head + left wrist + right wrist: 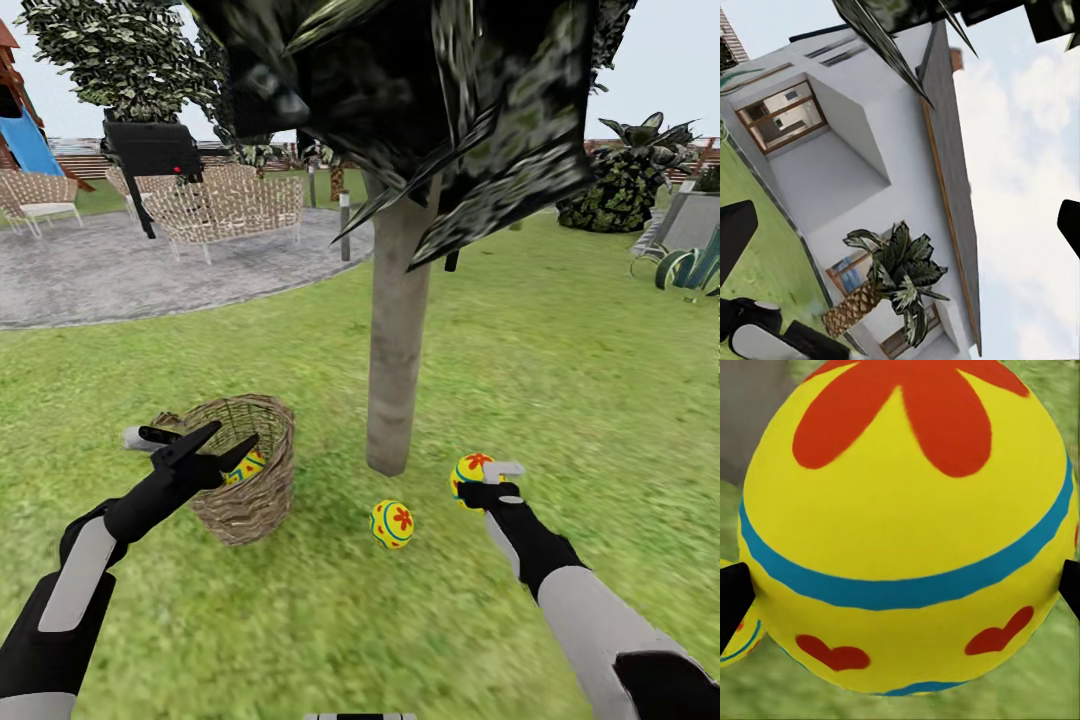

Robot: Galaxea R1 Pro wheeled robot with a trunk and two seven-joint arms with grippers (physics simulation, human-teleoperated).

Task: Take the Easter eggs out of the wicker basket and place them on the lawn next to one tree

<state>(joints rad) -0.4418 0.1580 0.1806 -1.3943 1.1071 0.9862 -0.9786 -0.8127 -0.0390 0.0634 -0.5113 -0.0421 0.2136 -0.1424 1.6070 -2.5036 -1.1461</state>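
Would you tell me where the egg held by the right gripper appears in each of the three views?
Head view: the held egg sits lower right of centre, right of the tree trunk, in the right gripper.
Right wrist view: the same egg up close.
Left wrist view: not in it.
Shared landmark: the lawn.

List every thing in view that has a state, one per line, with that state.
Round brown open-weave wicker basket: upright on the lawn, one egg still inside.
Yellow egg in the basket: not yet taken out.
Yellow egg with a red flower on the grass: lying free near the pale grey tree trunk.
Yellow egg with red flower and blue band: held by the right end effector.
Left end effector: open, above the basket.
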